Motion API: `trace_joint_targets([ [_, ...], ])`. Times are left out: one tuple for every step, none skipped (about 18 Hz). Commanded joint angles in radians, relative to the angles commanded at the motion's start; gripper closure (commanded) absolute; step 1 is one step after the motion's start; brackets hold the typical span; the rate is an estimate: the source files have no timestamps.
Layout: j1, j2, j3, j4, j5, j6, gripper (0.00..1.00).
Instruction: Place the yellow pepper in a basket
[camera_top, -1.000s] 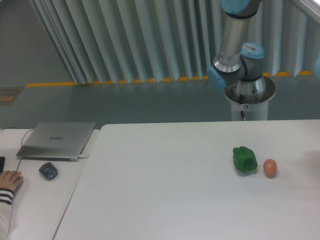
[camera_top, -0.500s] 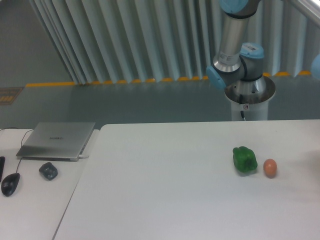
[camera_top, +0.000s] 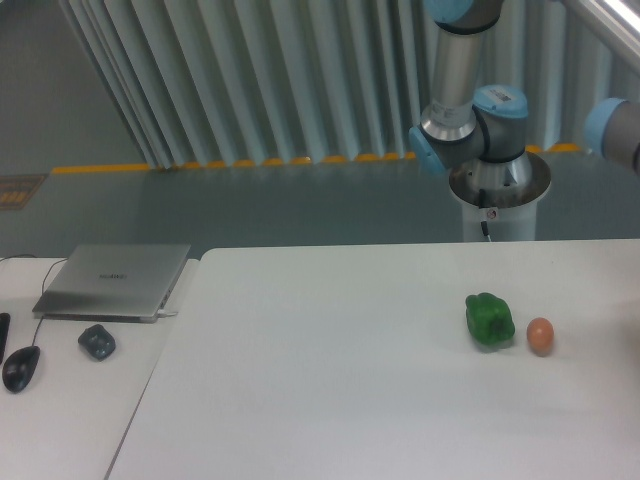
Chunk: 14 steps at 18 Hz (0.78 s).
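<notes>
On white table (camera_top: 330, 380), green pepper (camera_top: 490, 320) beside orange-brown egg-shaped thing (camera_top: 540, 336)

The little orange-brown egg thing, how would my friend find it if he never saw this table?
Look at the big white table and go to its right side. Beside the shiny green bell pepper, on its right, sits the small orange-brown egg-shaped thing. It is smooth, rounder and much smaller than the lumpy pepper.

One green pepper (camera_top: 490, 320), one egg (camera_top: 540, 336), one laptop (camera_top: 114, 281), one mouse (camera_top: 21, 368), one small dark object (camera_top: 97, 342), two tables (camera_top: 330, 400).
</notes>
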Motion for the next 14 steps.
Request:
trace_joint_targets([
  [-0.017,0.0,0.006,-0.018,0.0,-0.002,0.0],
  [-0.037,0.0,0.009,-0.032,0.006,-0.002,0.0],
  [-0.057,0.003,0.009,-0.037,0.011,-0.002,0.0],
  [-0.072,0.015,0.008,-0.046,0.012,-0.002,0.0],
  [-0.087,0.021,0.008,-0.081,0.011,-0.002,0.0],
  [-0.094,0.023,0.009,-0.1,0.011,-0.002,0.0],
  [-0.107,0.038,0.012,-0.135,0.005,-0.002,0.0],
  [-0.115,0.043,0.017,-0.172,0.005,-0.002,0.0],
  [-0.127,0.043,0.022,-0.184,0.005,-0.003,0.0],
  [-0.149,0.043,0.023,-0.195,0.012,-0.005,0.0],
  [-0.157,0.048,0.02,-0.197,0.012,-0.005,0.0],
  [-0.157,0.052,0.015,-0.197,0.012,-0.008,0.0],
  [-0.158,0.052,0.011,-0.197,0.011,-0.021,0.0],
  [-0.164,0.052,0.009,-0.198,0.0,-0.034,0.0],
])
